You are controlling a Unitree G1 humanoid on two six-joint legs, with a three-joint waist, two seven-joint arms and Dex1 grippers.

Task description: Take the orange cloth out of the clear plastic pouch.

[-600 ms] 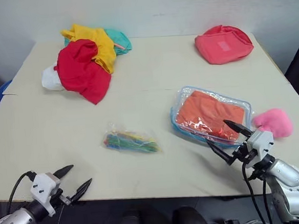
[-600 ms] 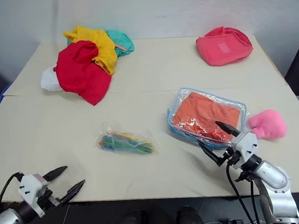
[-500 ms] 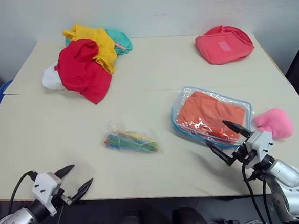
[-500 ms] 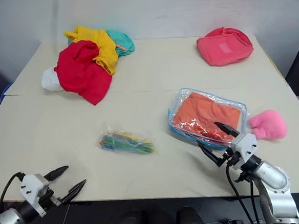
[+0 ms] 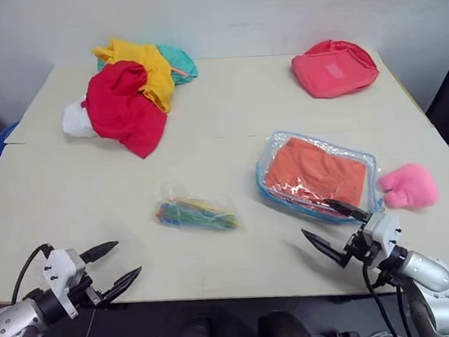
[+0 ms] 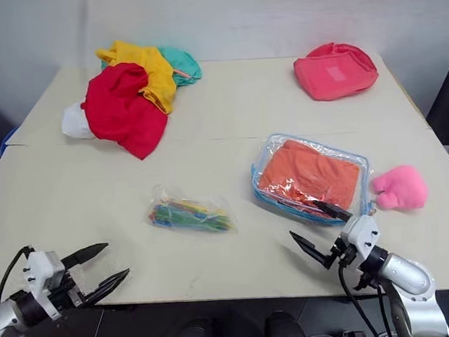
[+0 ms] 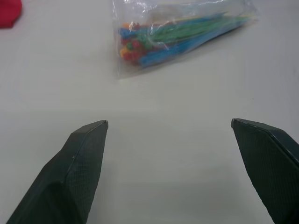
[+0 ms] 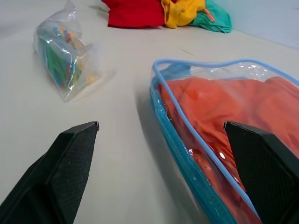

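The orange cloth (image 5: 315, 171) lies folded inside the clear pouch (image 5: 318, 174), which sits flat on the right half of the surface (image 5: 228, 106), a pink plush (image 5: 410, 185) just beside its right end. The right tool (image 5: 335, 228) hangs at the near edge of the pouch with its 2 fingers spread wide and nothing between them, while the left tool (image 5: 112, 263) hovers wide and empty over the near left edge, a bag of sticks (image 5: 195, 212) ahead of it. A heap of red cloth (image 5: 124, 104) and yellow cloth (image 5: 145, 63) lies far left, a red pouch (image 5: 334, 67) far right.
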